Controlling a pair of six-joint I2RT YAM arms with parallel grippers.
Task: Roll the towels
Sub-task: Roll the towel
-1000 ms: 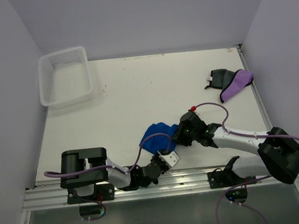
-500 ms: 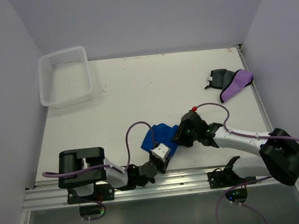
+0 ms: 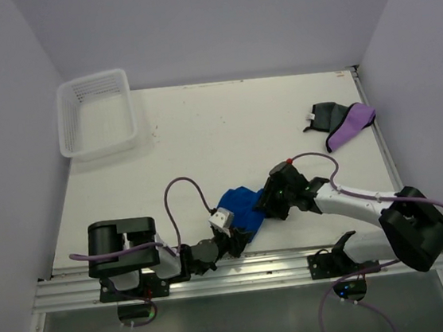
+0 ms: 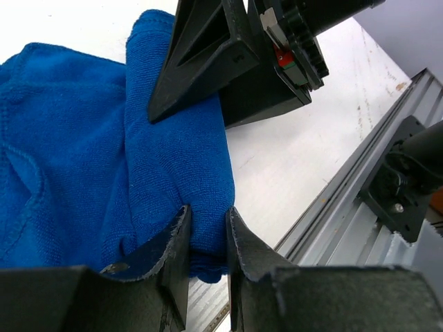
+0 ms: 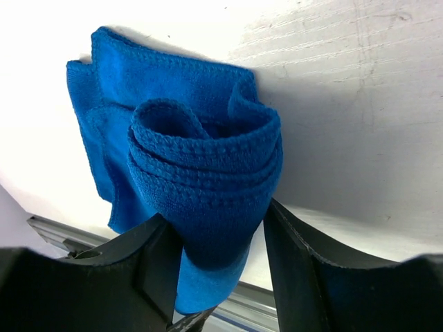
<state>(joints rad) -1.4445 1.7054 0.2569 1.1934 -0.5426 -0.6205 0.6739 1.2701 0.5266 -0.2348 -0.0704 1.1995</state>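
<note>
A blue towel (image 3: 243, 207) lies near the table's front edge, partly rolled. In the right wrist view its rolled end (image 5: 201, 166) shows several spiral layers, with a flat tail behind. My right gripper (image 5: 214, 228) straddles this roll from the right and is partly open around it; it also shows in the top view (image 3: 267, 202). My left gripper (image 4: 208, 216) is shut on the near fold of the towel (image 4: 76, 138), and sits at the towel's front edge in the top view (image 3: 231, 235). The right gripper's black fingers (image 4: 221, 62) press on the towel just beyond.
A purple towel (image 3: 351, 125) and a dark grey towel (image 3: 324, 114) lie crumpled at the back right. A white mesh basket (image 3: 96, 115) stands at the back left. The metal rail (image 3: 281, 263) runs along the front edge, just in front of the left gripper.
My left wrist has turned almost in place, still holding the towel. The blue towel has drawn into a tighter bundle against the right gripper, which has barely moved.
</note>
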